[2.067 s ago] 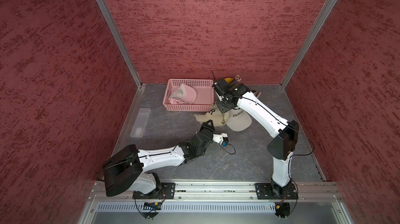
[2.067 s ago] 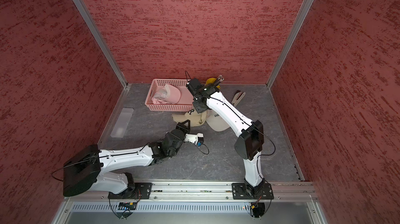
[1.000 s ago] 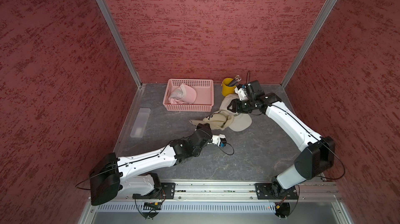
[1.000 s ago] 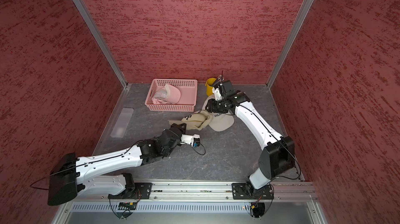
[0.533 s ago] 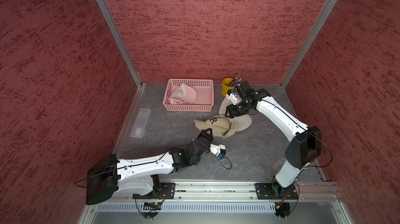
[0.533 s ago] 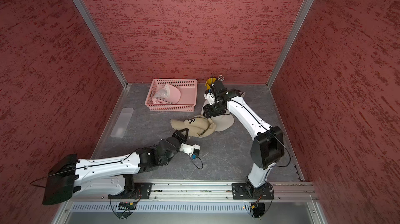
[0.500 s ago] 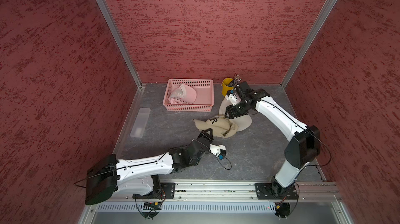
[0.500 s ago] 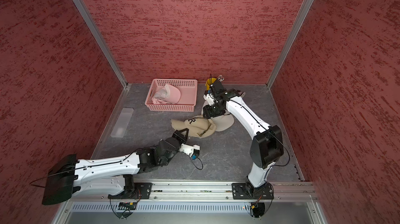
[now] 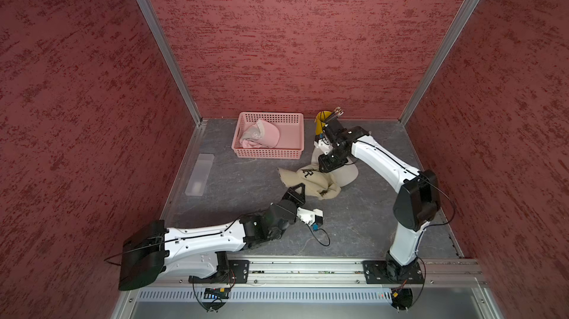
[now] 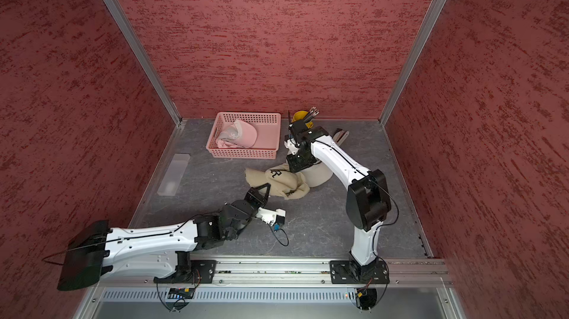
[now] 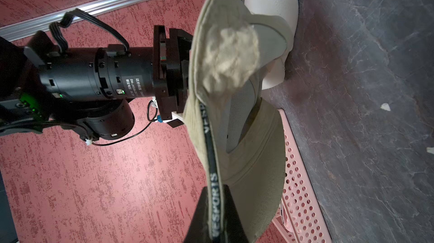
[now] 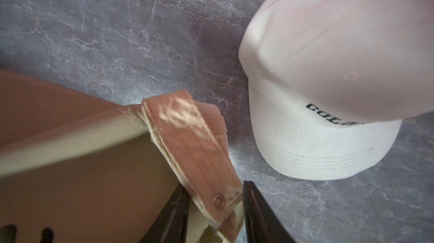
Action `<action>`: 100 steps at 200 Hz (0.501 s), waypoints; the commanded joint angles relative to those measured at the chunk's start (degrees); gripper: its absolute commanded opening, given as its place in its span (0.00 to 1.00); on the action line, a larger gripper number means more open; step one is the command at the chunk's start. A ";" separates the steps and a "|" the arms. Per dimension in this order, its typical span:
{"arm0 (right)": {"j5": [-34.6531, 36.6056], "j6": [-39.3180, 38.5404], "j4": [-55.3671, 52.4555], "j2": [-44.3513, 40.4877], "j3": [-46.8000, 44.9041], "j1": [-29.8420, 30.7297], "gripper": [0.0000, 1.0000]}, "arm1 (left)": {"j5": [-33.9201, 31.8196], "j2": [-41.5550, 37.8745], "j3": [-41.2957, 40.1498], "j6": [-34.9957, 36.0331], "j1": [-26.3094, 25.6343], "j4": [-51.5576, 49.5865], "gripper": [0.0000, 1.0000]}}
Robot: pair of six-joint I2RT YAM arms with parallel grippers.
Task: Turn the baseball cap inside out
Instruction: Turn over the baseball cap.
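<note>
While left hand (image 11: 215, 197) clamps baseball cap (image 11: 225, 65) at "SPORTS" band (image 11: 212, 164), right hand (image 12: 214, 184) flanks its strap (image 12: 187, 131), grip unclear.

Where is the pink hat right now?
In both top views the pink hat lies inside the pink basket at the back of the table, left of the yellow cup.

Right tool (image 12: 215, 186) has closed onto tan cap (image 12: 94, 183).

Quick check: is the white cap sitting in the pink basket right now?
No, the white cap lies on the table next to the tan cap, outside the pink basket, which holds a pink cap.
</note>
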 commanded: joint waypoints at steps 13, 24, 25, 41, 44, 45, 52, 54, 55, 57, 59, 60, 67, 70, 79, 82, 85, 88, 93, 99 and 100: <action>1.97 0.41 -0.79 0.82 1.08 -0.33 0.24 | -1.43 -2.35 -0.90 1.74 0.38 5.47 0.00; 1.46 0.88 -0.29 0.91 0.57 -1.16 0.20 | -1.40 -3.06 -0.99 1.67 0.33 6.38 0.00; 1.40 0.94 -0.21 0.91 0.54 -1.20 0.20 | -1.41 -3.13 -1.00 1.68 0.37 6.49 0.00; -1.08 2.59 1.83 0.33 -1.18 -3.80 0.15 | -1.42 -4.10 -1.06 1.34 0.75 7.66 0.00; -1.72 2.92 2.33 0.10 -1.58 -4.32 0.14 | -1.35 -4.27 -1.08 1.42 0.87 7.94 0.00; -1.94 3.01 2.51 0.02 -1.73 -4.54 0.13 | -1.35 -4.35 -1.04 1.43 0.91 8.06 0.00; -3.30 3.92 3.78 -0.74 -2.86 -5.81 0.12 | -1.28 -4.72 -0.80 1.08 1.31 8.21 0.00; -3.66 4.12 4.14 -1.00 -3.18 -6.17 0.11 | -1.35 -4.77 -0.66 0.84 1.47 8.21 0.00; -3.84 4.27 4.34 -1.10 -3.36 -6.34 0.11 | -1.34 -4.82 -0.52 0.69 1.51 8.23 0.00; -4.19 4.56 4.66 -1.40 -3.67 -6.72 0.11 | -1.36 -4.99 -0.35 0.46 1.72 8.15 0.00; -4.68 4.85 5.09 -1.65 -4.02 -7.12 0.10 | -1.35 -5.14 -0.22 0.20 1.84 8.10 0.00; -4.92 5.03 5.29 -1.82 -4.18 -7.26 0.10 | -1.34 -5.22 -0.17 0.11 1.92 8.01 0.00; -6.61 6.04 6.68 -2.86 -5.39 -8.61 0.08 | -1.21 -5.89 0.55 -1.37 2.67 6.76 0.00; -7.45 6.55 7.29 -3.39 -5.83 -9.15 0.08 | -1.10 -6.24 0.95 -2.09 3.08 6.00 0.00; -9.28 8.35 9.32 -5.05 -7.76 -10.74 0.07 | -0.54 -7.39 1.99 -4.27 4.66 3.69 0.00; -9.73 8.78 10.07 -5.46 -8.49 -11.19 0.07 | -0.28 -7.72 2.39 -5.14 5.34 2.97 0.00; -10.50 9.37 10.65 -6.11 -9.26 -11.53 0.07 | 0.08 -8.17 2.95 -6.06 5.89 2.13 0.00; -11.23 10.02 11.54 -6.79 -9.97 -12.02 0.07 | 0.40 -8.64 3.59 -7.16 6.88 0.94 0.00; -12.38 11.08 12.88 -7.76 -11.21 -12.70 0.07 | 1.12 -9.42 4.68 -9.43 8.25 -1.24 0.00; -13.63 12.45 14.52 -8.85 -12.64 -13.29 0.08 | 2.17 -10.35 6.21 -12.46 10.19 -4.09 0.00; -13.88 12.61 14.80 -9.02 -12.88 -13.37 0.08 | 2.52 -10.51 6.43 -12.94 10.36 -4.51 0.00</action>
